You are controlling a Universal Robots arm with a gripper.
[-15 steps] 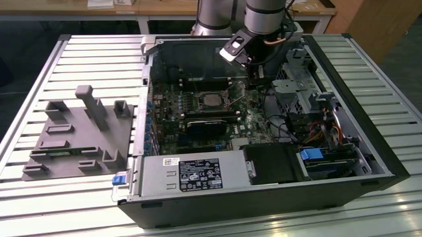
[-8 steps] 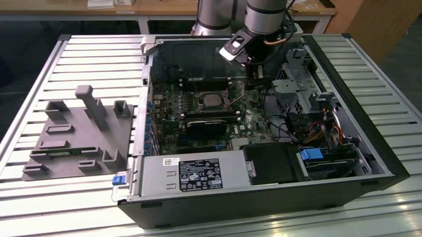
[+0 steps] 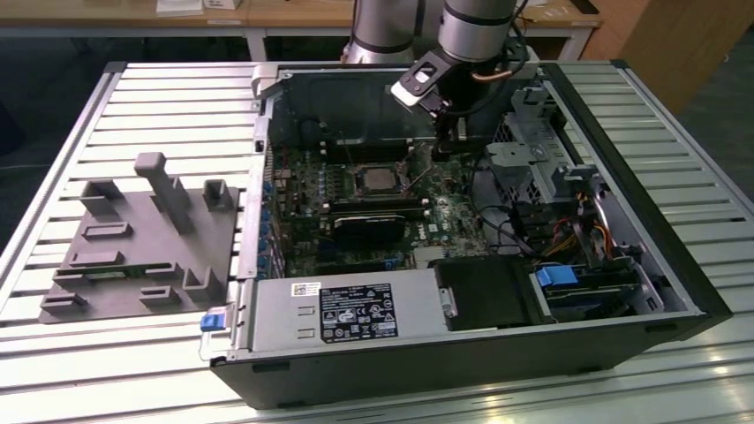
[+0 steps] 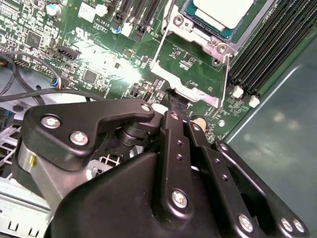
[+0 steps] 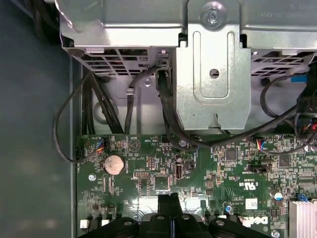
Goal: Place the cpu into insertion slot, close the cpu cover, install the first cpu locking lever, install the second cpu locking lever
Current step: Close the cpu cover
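The cpu (image 3: 380,179) (image 4: 225,9) lies flat with its silvery top up in the insertion slot (image 3: 353,181) on the green board. The cpu cover (image 4: 205,38) is a silver frame standing open, tilted out from the socket toward my gripper. A thin wire locking lever stands up at the socket's far left in the exterior view. My gripper (image 3: 440,148) (image 4: 176,98) (image 5: 168,201) is shut, its black fingertips (image 5: 164,203) pressed together. They are low over the board, right at the outer tab of the silver frame, beside the socket on the exterior view's right.
The open case wall (image 3: 695,265) surrounds the board. A grey power supply box (image 3: 324,318) fills the front, a black ribbed block (image 3: 367,225) sits below the socket, and a drive cage (image 3: 531,150) (image 5: 213,74) with black cables (image 5: 94,104) stands close by. A grey fixture (image 3: 141,238) lies outside.
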